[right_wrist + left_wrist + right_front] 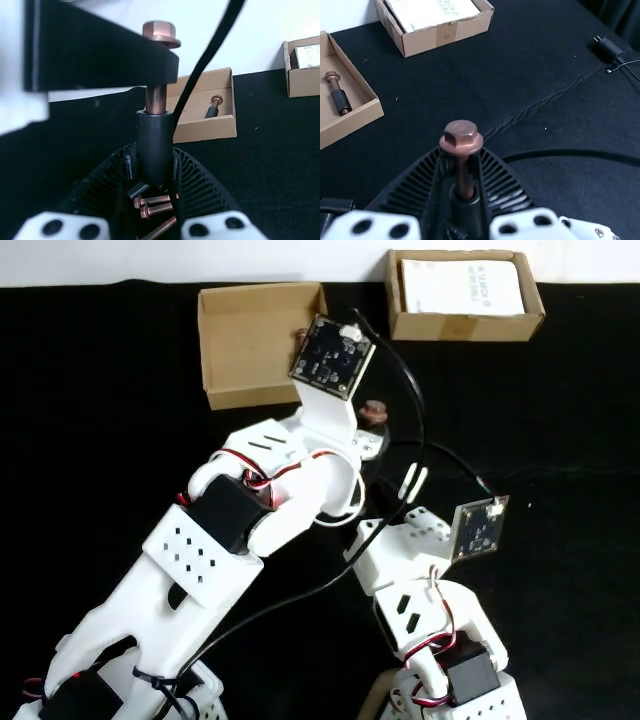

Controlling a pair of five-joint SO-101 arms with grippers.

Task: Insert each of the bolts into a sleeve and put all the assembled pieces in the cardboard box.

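The left gripper (461, 156) is clamped on a copper bolt (461, 136). Just below it, the right gripper (152, 157) clamps the black sleeve (155, 130) holding the bolt's shaft.

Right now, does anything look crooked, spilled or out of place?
Nothing stands out. The bolt sits straight, partway into the sleeve, and one assembled piece lies inside the cardboard box. Spare bolts lie together on the table.

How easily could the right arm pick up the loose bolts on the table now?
Probably not yet. Its jaws are shut on the sleeve, with a bolt partly in it; the loose bolts lie just below, otherwise unblocked.
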